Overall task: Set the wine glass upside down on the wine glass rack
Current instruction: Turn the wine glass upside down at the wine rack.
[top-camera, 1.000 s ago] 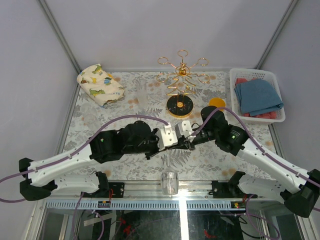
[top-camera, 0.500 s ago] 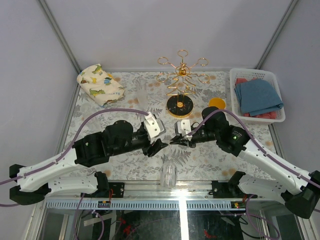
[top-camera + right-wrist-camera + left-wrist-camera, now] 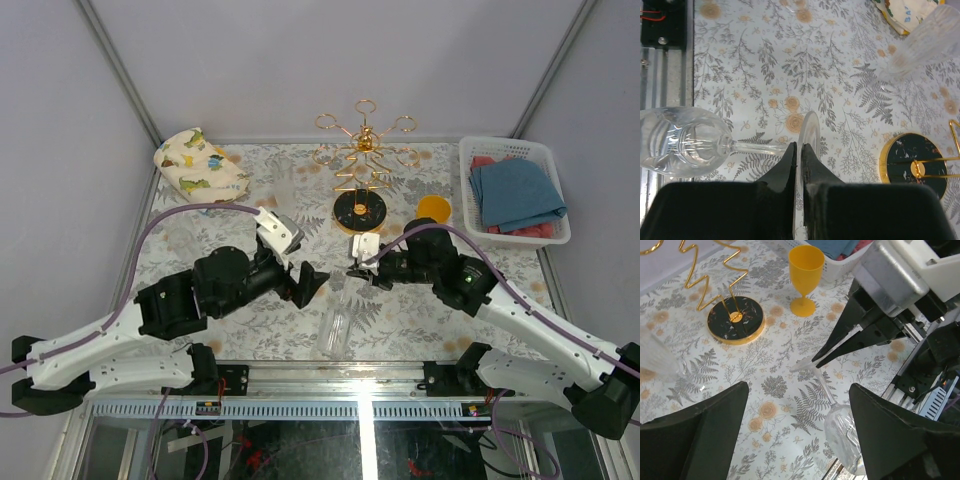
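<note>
looking down, we see a table under a pale cloth printed with grey ferns and orange flowers (image 3: 400, 320), with two black-and-white arms reaching in from its near edge. at the far right sits a white slotted plastic basket (image 3: 505, 145) holding a folded blue cloth and a red cloth, and at the far left lies a cream cloth bundle printed with dinosaurs (image 3: 198, 168). the gold wire wine glass rack (image 3: 365, 143) stands upright at the far middle on its round black gold-rimmed base (image 3: 736, 319). the left gripper (image 3: 799, 390) is spread wide, its black fingers (image 3: 705, 430) holding nothing. it hangs just left of the right gripper (image 3: 798, 147), whose jaws are pinched tight on the disc foot of the clear stemmed wine glass (image 3: 682, 142). we find that glass lying about level, nearer to us than the rack and apart from it, with its bowl towards the near edge. whether the bowl touches the cloth we cannot tell. a ribbed clear glass (image 3: 920, 45) stands left of the rack, and a small yellow plastic goblet (image 3: 805, 270) stands upright to the right of the base.
</note>
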Controlling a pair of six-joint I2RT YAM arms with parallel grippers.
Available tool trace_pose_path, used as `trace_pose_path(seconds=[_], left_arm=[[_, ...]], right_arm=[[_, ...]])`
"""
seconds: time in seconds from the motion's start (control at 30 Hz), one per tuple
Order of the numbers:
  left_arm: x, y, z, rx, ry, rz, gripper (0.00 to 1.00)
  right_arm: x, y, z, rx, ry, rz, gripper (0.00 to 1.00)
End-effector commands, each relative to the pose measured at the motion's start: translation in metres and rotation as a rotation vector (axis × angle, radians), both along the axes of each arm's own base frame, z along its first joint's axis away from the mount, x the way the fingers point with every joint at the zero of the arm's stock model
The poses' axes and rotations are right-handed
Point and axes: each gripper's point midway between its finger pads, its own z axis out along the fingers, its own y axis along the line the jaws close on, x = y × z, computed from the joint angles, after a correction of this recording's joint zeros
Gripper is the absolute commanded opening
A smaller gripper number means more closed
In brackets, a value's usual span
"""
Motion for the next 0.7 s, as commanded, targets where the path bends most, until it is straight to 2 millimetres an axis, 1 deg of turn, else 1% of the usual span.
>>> trace_pose_path(seconds=[0.0,0.1,0.17,0.3,0.4,0.57,0.67], left_arm=[[0.008,0.009,0.003,-0.110,0.044,0.114,0.82],[0.007,0.012,-0.002,-0.147,0.077,0.140,0.82],[0.007,0.014,-0.006,-0.173,0.098,0.153,0.82],[0.002,0.008,-0.010,-0.226,0.135,0.131,0.81],[0.001,0.005,-0.014,-0.235,0.146,0.128,0.80],[0.000,-0.006,-0.022,-0.235,0.162,0.101,0.78],[0.001,-0.013,-0.028,-0.218,0.174,0.095,0.74]], right_arm=[[0.016,-0.001,0.020,0.076,-0.057,-0.104,0.00],[0.019,-0.003,0.021,0.100,-0.078,-0.129,0.00],[0.022,-0.003,0.024,0.121,-0.091,-0.143,0.00],[0.027,-0.004,0.032,0.142,-0.127,-0.166,0.00],[0.031,-0.004,0.039,0.177,-0.160,-0.192,0.00],[0.027,0.004,0.052,0.213,-0.220,-0.191,0.00],[0.022,0.009,0.062,0.229,-0.258,-0.192,0.00]])
